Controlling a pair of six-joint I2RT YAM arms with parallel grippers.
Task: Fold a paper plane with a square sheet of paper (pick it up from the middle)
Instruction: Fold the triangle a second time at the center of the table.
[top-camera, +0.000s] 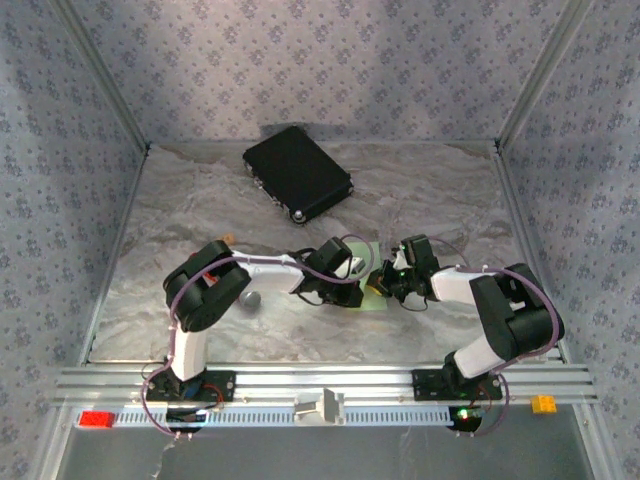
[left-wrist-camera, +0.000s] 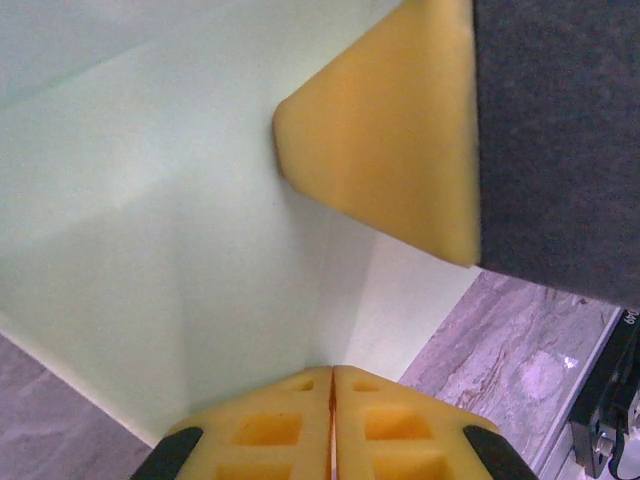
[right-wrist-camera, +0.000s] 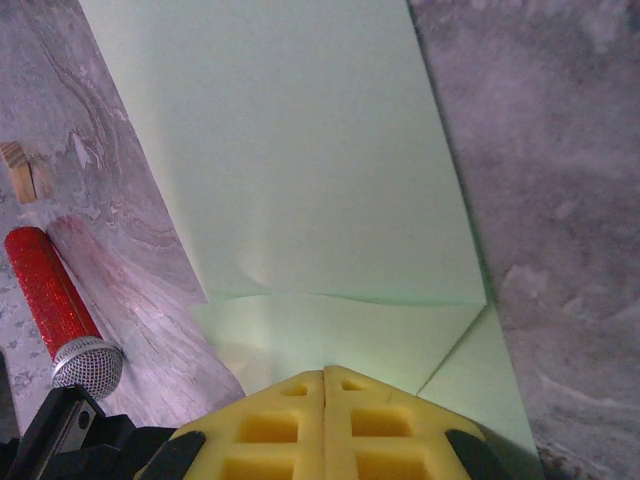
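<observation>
The marbled tabletop (top-camera: 200, 200) carries a black case (top-camera: 297, 173) toward the back. Nearer the middle lies the light-green square sheet of paper (right-wrist-camera: 300, 150), partly folded, with flaps turned in at one end. The left pincer (left-wrist-camera: 331, 372) and right pincer (right-wrist-camera: 324, 375) meet over it, each narrowed until its fingers touch, tips at the paper. A red-handled tool (right-wrist-camera: 55, 300) lies beside the sheet.

1 square sheet of paper (right-wrist-camera: 300, 150). 1 black case (top-camera: 297, 173) beyond the sheet. 1 red-handled tool (right-wrist-camera: 62, 310) beside it. 2 grippers at it: left gripper (left-wrist-camera: 331, 385), right gripper (right-wrist-camera: 324, 385).
</observation>
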